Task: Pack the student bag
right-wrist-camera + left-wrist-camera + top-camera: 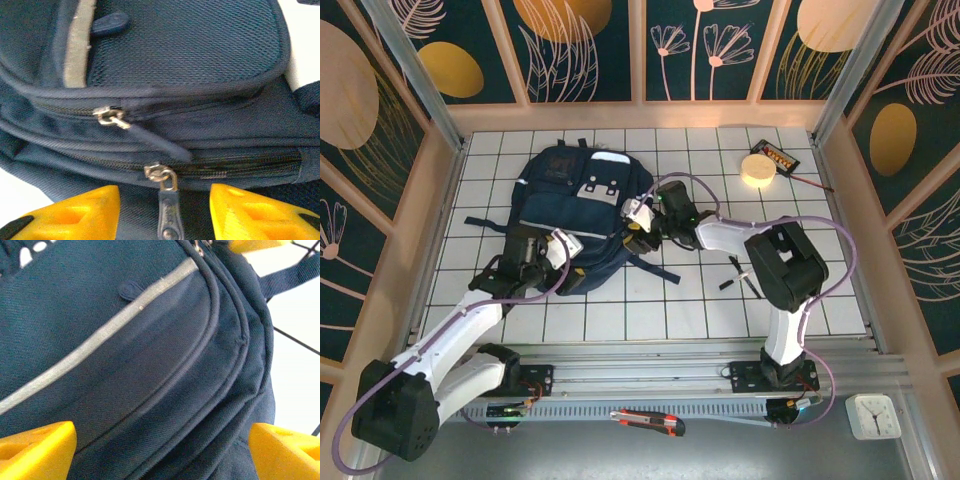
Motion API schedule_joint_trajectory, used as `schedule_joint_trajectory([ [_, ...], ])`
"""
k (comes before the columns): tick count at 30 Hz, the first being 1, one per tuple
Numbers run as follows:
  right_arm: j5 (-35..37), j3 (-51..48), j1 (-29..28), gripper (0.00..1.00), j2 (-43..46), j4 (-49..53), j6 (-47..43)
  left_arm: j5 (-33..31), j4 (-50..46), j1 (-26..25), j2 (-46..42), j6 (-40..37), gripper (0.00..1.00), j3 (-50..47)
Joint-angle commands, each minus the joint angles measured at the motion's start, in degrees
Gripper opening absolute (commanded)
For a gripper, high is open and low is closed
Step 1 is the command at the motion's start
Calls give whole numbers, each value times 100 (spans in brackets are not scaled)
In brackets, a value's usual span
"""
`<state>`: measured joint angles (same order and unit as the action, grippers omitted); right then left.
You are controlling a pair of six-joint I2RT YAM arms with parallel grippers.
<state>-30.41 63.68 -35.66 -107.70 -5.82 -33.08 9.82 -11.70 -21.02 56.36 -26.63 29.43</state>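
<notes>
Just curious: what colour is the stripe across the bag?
Silver-grey stripe on the navy bag; clearest from the left wrist.

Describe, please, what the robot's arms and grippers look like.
Both the left arm and right arm have white links and bulky black joints, with lavender cables looping along them. The left gripper and right gripper carry wedge-shaped yellow fingers.

place: robot lab test cell | signs: gridded table [650, 310], metal frame posts [410, 65], leaf-print wall panels [585, 50], mounting rail [640, 360]

Student bag [565, 190] left-centre on table [650, 300]; roll [757, 169] behind, right.
</notes>
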Motion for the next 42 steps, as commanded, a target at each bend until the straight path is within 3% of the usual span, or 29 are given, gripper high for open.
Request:
schedule_joint_trajectory([
  [1,-284,201,76,47,-188,151,-19,68,200,-39,74,-258,89,-87],
  [7,-439,422,75,27,-400,515,-76,72,309,-93,208,-332,89,-69],
  [17,-404,58,206,25,-223,574,-32,91,266,-282,266,-558,89,-111],
  [23,-383,218,180,0,-261,661,-37,3,422,-543,613,-799,89,-26],
  [33,-306,118,-41,0,156,659,18,-625,1368,-876,1578,-759,89,265],
  [35,-341,96,-71,0,262,697,30,-1063,1536,-1004,1843,-782,79,303],
  [36,-342,84,-74,0,293,714,47,-1240,1540,-1017,1988,-761,70,353],
  [38,-351,83,-73,0,311,763,41,-1528,1506,-1027,2195,-684,50,431],
  [41,-360,116,-64,0,286,793,8,-1841,1422,-1020,2285,-667,3,407],
  [42,-369,139,-49,0,269,801,12,-1912,1446,-1023,2239,-668,0,348],
])
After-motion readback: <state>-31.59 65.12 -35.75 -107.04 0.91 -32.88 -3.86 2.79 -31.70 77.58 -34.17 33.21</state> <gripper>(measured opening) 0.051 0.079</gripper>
